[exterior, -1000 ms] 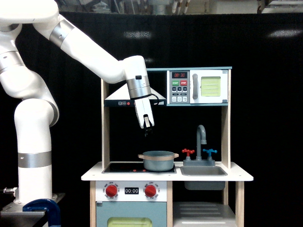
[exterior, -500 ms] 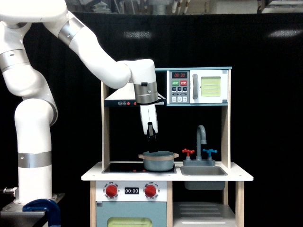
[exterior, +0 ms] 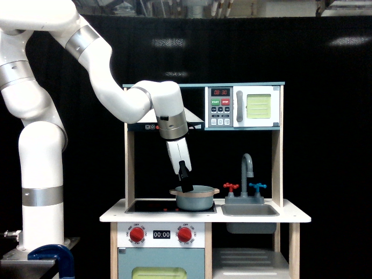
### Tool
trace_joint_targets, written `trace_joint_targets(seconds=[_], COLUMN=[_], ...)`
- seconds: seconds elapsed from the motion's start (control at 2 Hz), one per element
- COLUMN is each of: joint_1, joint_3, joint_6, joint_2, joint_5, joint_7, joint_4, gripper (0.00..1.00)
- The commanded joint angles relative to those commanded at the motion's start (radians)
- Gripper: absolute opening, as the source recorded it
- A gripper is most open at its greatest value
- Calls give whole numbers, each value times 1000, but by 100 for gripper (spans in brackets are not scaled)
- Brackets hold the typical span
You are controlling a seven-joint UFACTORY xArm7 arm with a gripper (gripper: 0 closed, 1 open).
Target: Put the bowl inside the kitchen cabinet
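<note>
The grey-blue bowl point(exterior: 195, 198) with its tan rim and side handles stands on the black stovetop point(exterior: 146, 206) of the toy kitchen, left of the sink. My gripper point(exterior: 186, 185) hangs tilted from the white arm, its dark fingertips right at the bowl's left rim, reaching just over or into its mouth. How far the fingers are spread cannot be made out from this side. The kitchen cabinet point(exterior: 251, 261) is the doorless light-wood compartment under the sink at the lower right; only its top shelf shows.
A grey faucet point(exterior: 248, 168) with red and blue taps rises behind the sink basin point(exterior: 251, 211). The microwave point(exterior: 244, 106) and range hood point(exterior: 152, 123) hang above. The blue oven door point(exterior: 160, 264) sits below the red knobs. Wooden uprights flank the counter.
The gripper has come down from just above the bowl to its left rim, and the wrist has swung back towards the exterior view's left. The bowl has not moved.
</note>
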Motion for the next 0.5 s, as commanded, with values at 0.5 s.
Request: trace_joint_targets(seconds=[0.5], joint_1=[14], joint_3=[-14], joint_6=[-10], joint_2=[47], joint_5=[78], joint_7=[39], joint_4=[-5], gripper=[100])
